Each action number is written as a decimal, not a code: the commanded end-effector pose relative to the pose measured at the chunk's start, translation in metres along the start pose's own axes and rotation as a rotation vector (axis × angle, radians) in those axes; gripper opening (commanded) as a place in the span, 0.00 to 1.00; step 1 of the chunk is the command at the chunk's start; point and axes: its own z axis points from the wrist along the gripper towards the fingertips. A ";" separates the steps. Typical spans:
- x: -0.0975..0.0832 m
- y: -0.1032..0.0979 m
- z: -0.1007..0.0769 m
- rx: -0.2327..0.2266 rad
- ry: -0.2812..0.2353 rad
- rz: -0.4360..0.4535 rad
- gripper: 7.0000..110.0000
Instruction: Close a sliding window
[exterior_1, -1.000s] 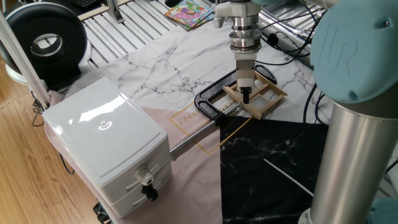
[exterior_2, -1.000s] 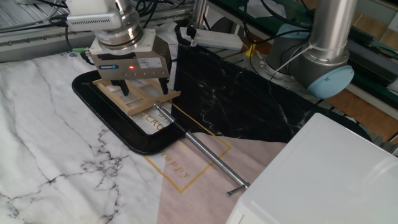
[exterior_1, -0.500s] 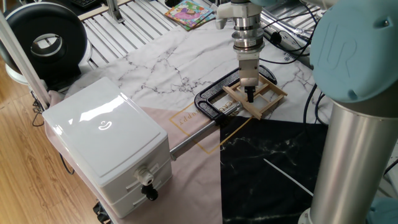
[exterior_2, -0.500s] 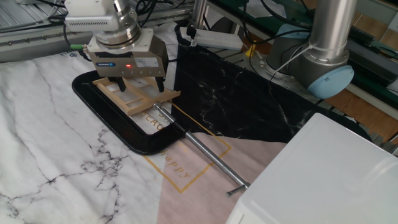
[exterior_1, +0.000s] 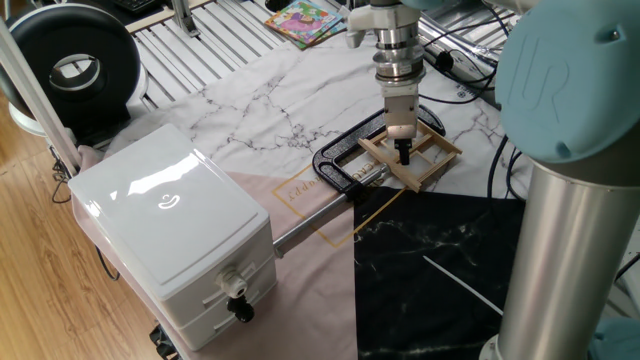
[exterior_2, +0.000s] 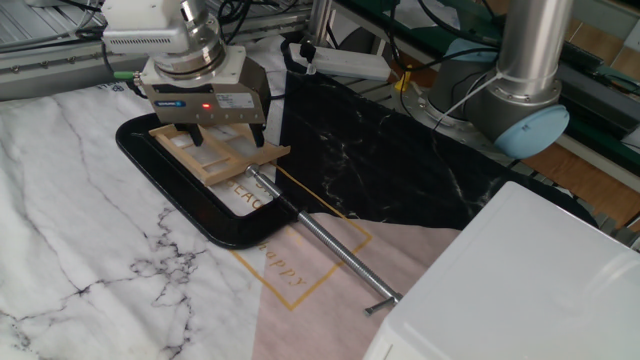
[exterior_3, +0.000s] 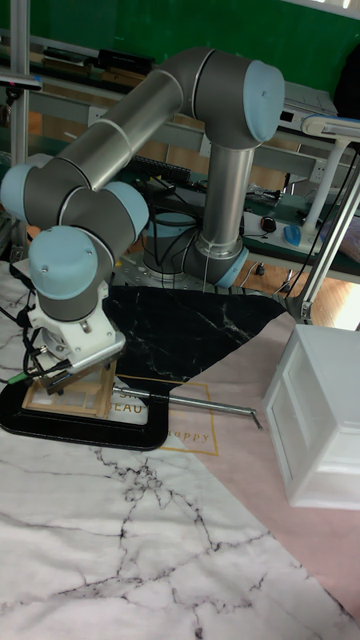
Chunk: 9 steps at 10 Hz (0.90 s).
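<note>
The white box (exterior_1: 175, 235) sits well away from the action, so ignore it. The window (exterior_1: 385, 155) lies flat on the marble-print cloth (exterior_1: 250, 110), near where the black mat (exterior_2: 390, 165) starts. The black C-clamp looks like a stiff, fairly heavy loop that should stay put. The tan sash (exterior_2: 222, 157) sits at the mat-side end of the clamp, with the other end of the opening bare. A metal rod (exterior_2: 325, 245) runs out from the clamp toward the box.

The sash looks like thin light wood, rigid but probably easy to crack at those skinny bars. I'd push on an outer rail or a crossbar, low and flat, not squeeze a pane bar hard.

The gripper (exterior_2: 206, 137) is down over the sash, fingers spread apart with a finger (exterior_2: 194, 138) reaching into the panes. Can't tell if the tips actually touch wood.
</note>
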 end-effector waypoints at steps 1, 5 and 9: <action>0.001 -0.002 0.000 0.007 0.007 0.019 0.79; -0.002 -0.003 0.003 0.043 0.048 0.072 0.57; 0.001 -0.007 -0.001 0.116 0.106 0.131 0.57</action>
